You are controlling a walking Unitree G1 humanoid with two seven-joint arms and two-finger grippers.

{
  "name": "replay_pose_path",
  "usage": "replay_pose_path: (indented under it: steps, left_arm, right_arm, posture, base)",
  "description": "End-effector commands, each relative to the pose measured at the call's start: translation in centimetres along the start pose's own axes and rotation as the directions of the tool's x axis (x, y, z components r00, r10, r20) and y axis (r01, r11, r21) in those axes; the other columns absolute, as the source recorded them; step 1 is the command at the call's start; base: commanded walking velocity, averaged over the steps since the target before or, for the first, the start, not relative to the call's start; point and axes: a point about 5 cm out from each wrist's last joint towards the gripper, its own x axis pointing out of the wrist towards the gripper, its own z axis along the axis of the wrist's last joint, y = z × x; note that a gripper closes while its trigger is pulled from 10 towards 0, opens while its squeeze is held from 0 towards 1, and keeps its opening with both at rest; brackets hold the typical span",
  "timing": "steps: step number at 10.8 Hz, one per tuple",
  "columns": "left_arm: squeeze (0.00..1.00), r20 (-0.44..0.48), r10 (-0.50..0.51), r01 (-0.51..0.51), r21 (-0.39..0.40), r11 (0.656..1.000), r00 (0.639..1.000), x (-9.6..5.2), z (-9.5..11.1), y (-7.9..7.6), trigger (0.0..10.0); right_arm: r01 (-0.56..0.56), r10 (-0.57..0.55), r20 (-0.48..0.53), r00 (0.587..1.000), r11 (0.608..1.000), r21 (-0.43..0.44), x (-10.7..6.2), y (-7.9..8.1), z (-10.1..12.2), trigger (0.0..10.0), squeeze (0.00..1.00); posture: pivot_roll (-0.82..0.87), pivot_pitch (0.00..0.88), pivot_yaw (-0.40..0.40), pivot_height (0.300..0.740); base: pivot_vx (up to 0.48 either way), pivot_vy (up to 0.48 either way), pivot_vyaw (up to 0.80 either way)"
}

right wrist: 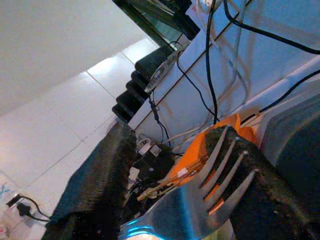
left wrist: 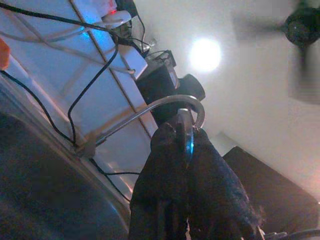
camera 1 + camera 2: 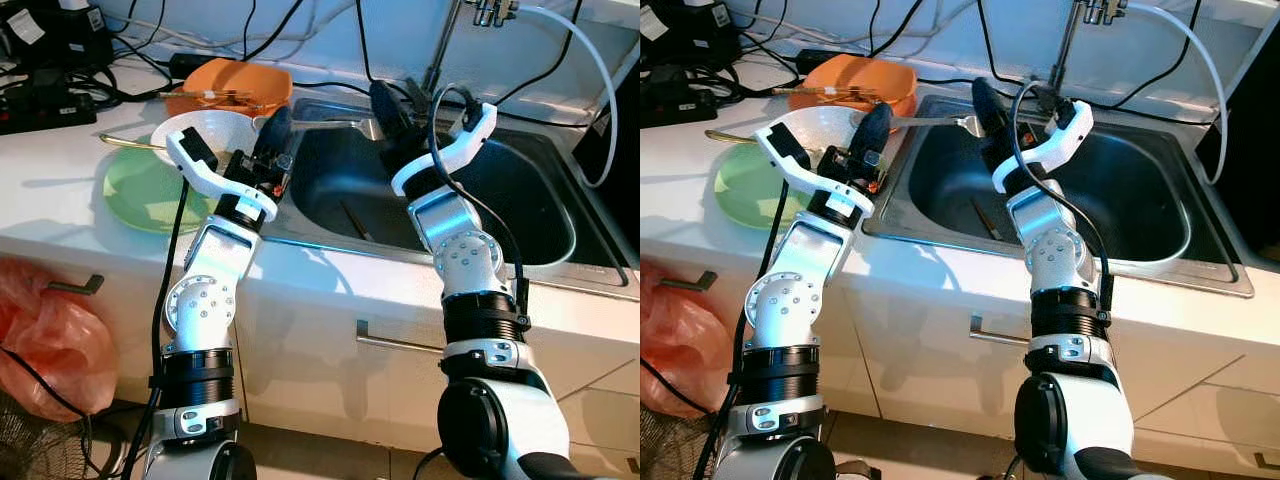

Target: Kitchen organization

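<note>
A silver fork (image 3: 330, 125) is held level over the left rim of the steel sink (image 3: 500, 200). My left gripper (image 3: 275, 135) is shut on its handle, which shows edge-on between the black fingers (image 2: 165, 190) in the left wrist view. The tines (image 1: 220, 180) reach between the fingers of my right gripper (image 3: 390, 105), which stands open around them over the sink's back left corner. The tines lie close against one right finger (image 1: 270, 200); the other finger (image 1: 100, 180) is well apart.
On the counter to the left are an orange bowl (image 3: 235, 85), a white bowl (image 3: 195, 135), a green plate (image 3: 150, 195) and a gold-coloured utensil (image 3: 125, 143). A dark utensil (image 3: 355, 220) lies in the sink. The faucet (image 3: 440, 45), cables and a power strip (image 3: 45, 105) line the back wall.
</note>
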Motion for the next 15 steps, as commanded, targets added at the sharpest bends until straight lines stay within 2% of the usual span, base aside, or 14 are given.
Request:
replay_pose_path:
  steps: [1, 6, 9, 10, 11, 12, 13, 15]
  left_arm:
    - [0.0, -0.014, 0.02, -0.02, -0.007, 1.0, 1.0, 0.3, -0.5, -0.1, 0.0]
    - [0.0, -0.02, 0.033, -0.033, -0.01, 0.999, 0.999, 0.4, -1.0, -0.1, 0.0]
    - [0.0, -0.022, 0.034, -0.034, -0.012, 0.999, 0.999, 0.9, -1.3, -0.2, 0.2]
    - [0.0, -0.023, 0.035, -0.035, -0.013, 0.999, 0.999, 1.0, -1.3, -0.2, 0.9]
    - [0.0, -0.028, 0.04, -0.04, -0.013, 0.999, 0.999, 0.9, -1.5, -0.2, 3.6]
    - [0.69, -0.033, 0.043, -0.044, -0.013, 0.999, 0.999, 1.0, -1.6, -0.1, 10.0]
    - [1.0, -0.031, 0.046, -0.046, -0.016, 0.999, 0.998, 1.0, -1.7, -0.1, 10.0]
    - [1.0, -0.032, 0.048, -0.049, -0.018, 0.999, 0.998, 0.9, -1.9, -0.1, 10.0]
  right_arm:
    - [-0.039, 0.039, 0.038, 0.999, 0.999, -0.006, 0.6, 1.1, 1.2, 0.0, 0.0]
    - [-0.006, 0.006, 0.064, 0.998, 1.0, 0.007, 0.5, 0.7, 2.0, 0.0, 0.0]
    - [0.002, -0.003, 0.004, 1.0, 0.999, 0.04, 0.1, 0.4, 0.6, 0.0, 0.0]
    - [0.002, -0.001, -0.021, 1.0, 0.999, 0.053, -0.1, 0.4, -0.1, 0.0, 0.0]
    - [-0.003, 0.006, -0.042, 0.999, 0.998, 0.06, -0.3, 0.4, -0.6, 0.0, 0.0]
    - [0.002, 0.001, -0.054, 0.999, 0.998, 0.056, -0.4, 0.2, -0.9, 0.0, 0.0]
    - [0.007, -0.004, -0.059, 0.998, 0.998, 0.057, -0.5, 0.2, -1.0, 0.0, 0.0]
    - [0.025, -0.022, -0.051, 0.998, 0.998, 0.054, -0.5, 0.0, -0.8, 0.0, 0.0]
  posture:
    - [0.12, 0.018, -0.068, 0.74]
    - [0.1, 0.036, -0.067, 0.74]
    - [0.1, 0.038, -0.069, 0.74]
    - [0.1, 0.042, -0.066, 0.74]
    - [0.1, 0.042, -0.065, 0.74]
    - [0.1, 0.041, -0.065, 0.74]
    - [0.1, 0.041, -0.065, 0.74]
    - [0.1, 0.04, -0.065, 0.74]
  base:
    - [0.0, 0.0, 0.0]
    - [0.0, 0.0, 0.0]
    - [0.0, 0.0, 0.0]
    - [0.0, 0.0, 0.0]
    - [0.0, 0.0, 0.0]
    - [0.0, 0.0, 0.0]
    - [0.0, 0.0, 0.0]
    - [0.0, 0.0, 0.0]
